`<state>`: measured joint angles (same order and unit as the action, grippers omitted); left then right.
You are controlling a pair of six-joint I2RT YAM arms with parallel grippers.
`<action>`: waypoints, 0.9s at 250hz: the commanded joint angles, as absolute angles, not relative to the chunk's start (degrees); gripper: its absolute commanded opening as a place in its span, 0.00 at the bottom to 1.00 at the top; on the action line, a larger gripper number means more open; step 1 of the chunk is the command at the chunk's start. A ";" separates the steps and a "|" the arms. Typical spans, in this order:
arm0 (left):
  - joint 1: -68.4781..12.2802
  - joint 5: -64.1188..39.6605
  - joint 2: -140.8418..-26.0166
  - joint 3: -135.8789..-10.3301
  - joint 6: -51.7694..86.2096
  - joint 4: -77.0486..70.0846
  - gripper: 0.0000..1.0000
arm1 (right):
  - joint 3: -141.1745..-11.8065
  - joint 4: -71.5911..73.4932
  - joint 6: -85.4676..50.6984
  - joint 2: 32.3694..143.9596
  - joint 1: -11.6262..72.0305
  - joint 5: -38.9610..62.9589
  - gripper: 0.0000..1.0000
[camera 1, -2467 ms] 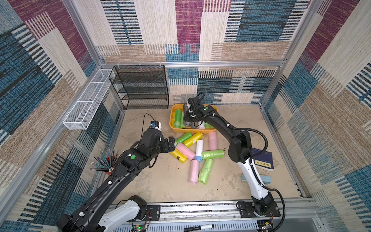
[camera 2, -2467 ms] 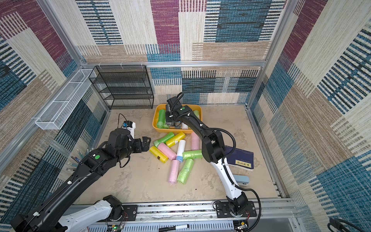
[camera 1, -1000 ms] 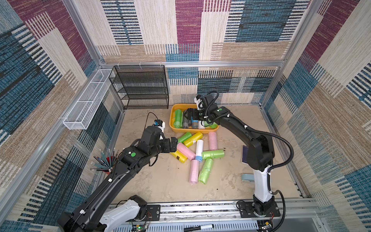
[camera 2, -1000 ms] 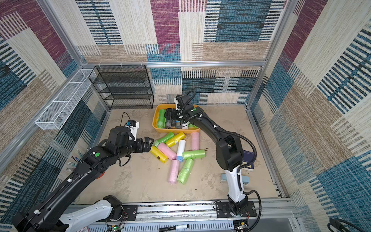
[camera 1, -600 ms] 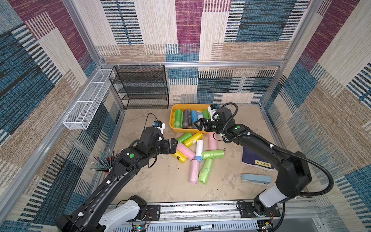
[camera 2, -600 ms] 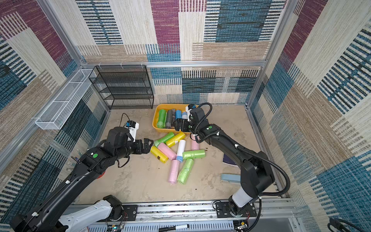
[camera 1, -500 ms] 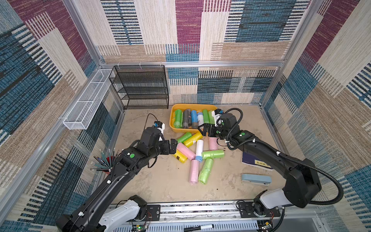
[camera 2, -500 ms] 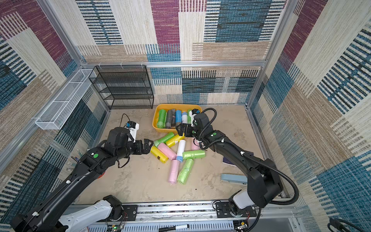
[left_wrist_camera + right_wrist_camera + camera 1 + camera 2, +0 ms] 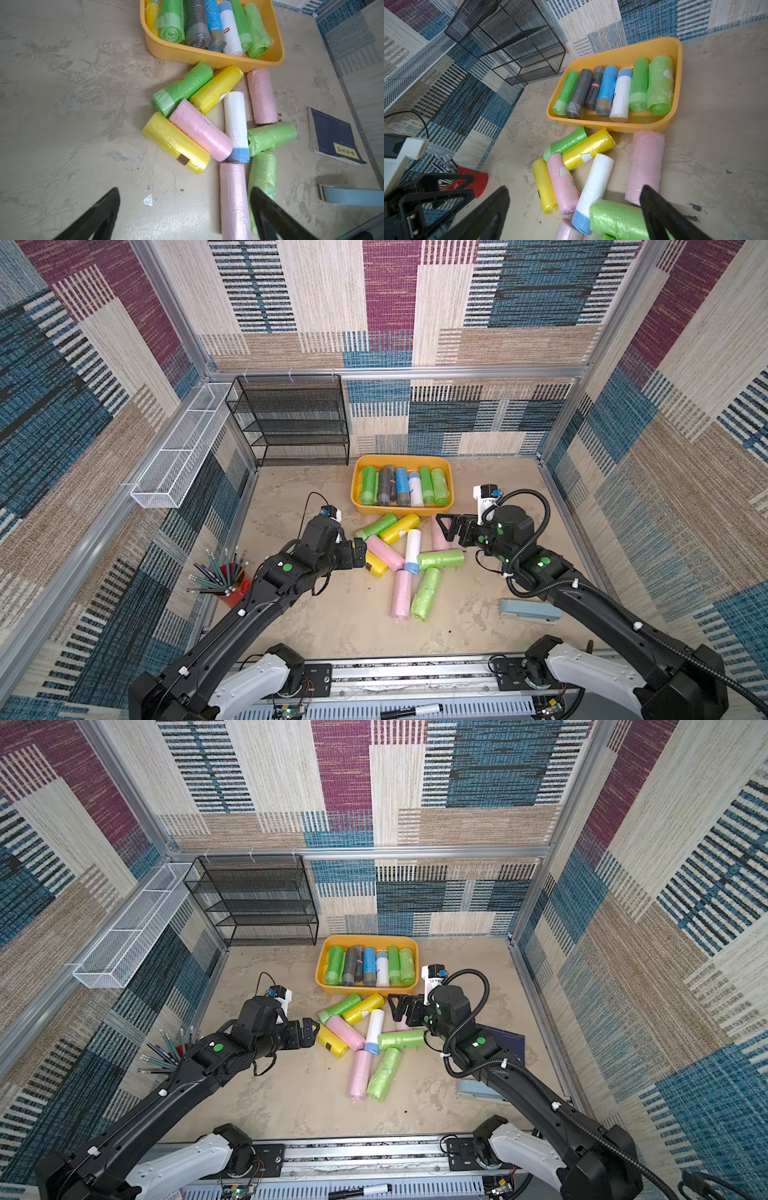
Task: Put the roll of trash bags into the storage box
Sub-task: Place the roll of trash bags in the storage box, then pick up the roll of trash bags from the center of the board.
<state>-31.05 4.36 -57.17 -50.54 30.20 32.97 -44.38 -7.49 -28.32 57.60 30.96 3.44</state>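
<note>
The orange-yellow storage box (image 9: 401, 511) (image 9: 365, 989) stands at the back and holds several rolls of trash bags side by side. In front of it a loose pile of rolls (image 9: 409, 551) lies on the floor: green, yellow, pink and white ones. My left gripper (image 9: 360, 558) (image 9: 185, 207) hovers open at the pile's left edge, next to a yellow roll (image 9: 376, 565) (image 9: 176, 143). My right gripper (image 9: 446, 529) (image 9: 574, 205) hangs open over the pile's right side, above a green roll (image 9: 440, 559) (image 9: 616, 220) and a pink one (image 9: 645, 164). Neither holds anything.
A black mesh rack (image 9: 299, 427) stands against the back wall and a white wire basket (image 9: 183, 448) hangs on the left wall. A red cup of pencils (image 9: 232, 576) stands at the left. A dark book (image 9: 505, 1042) and a light blue stapler (image 9: 530, 612) lie at the right.
My right arm has drawn back from over the storage box, toward the front right, and now hangs over the loose pile. The left arm has barely moved.
</note>
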 commanded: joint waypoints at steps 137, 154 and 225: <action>-31.03 1.49 -55.84 -44.75 36.93 27.07 0.95 | -38.28 -8.13 -30.48 47.62 31.03 5.78 0.99; -30.98 0.00 -56.87 -44.65 37.26 26.71 0.94 | -37.97 -8.26 -30.73 47.14 31.03 6.35 0.99; -31.92 -10.62 -62.40 -43.71 39.25 21.70 0.87 | -36.37 -7.56 -32.27 45.43 31.02 7.90 0.99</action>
<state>-31.31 -4.25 -60.66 -44.27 36.42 25.91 -36.88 -8.69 -31.11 46.09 30.94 6.76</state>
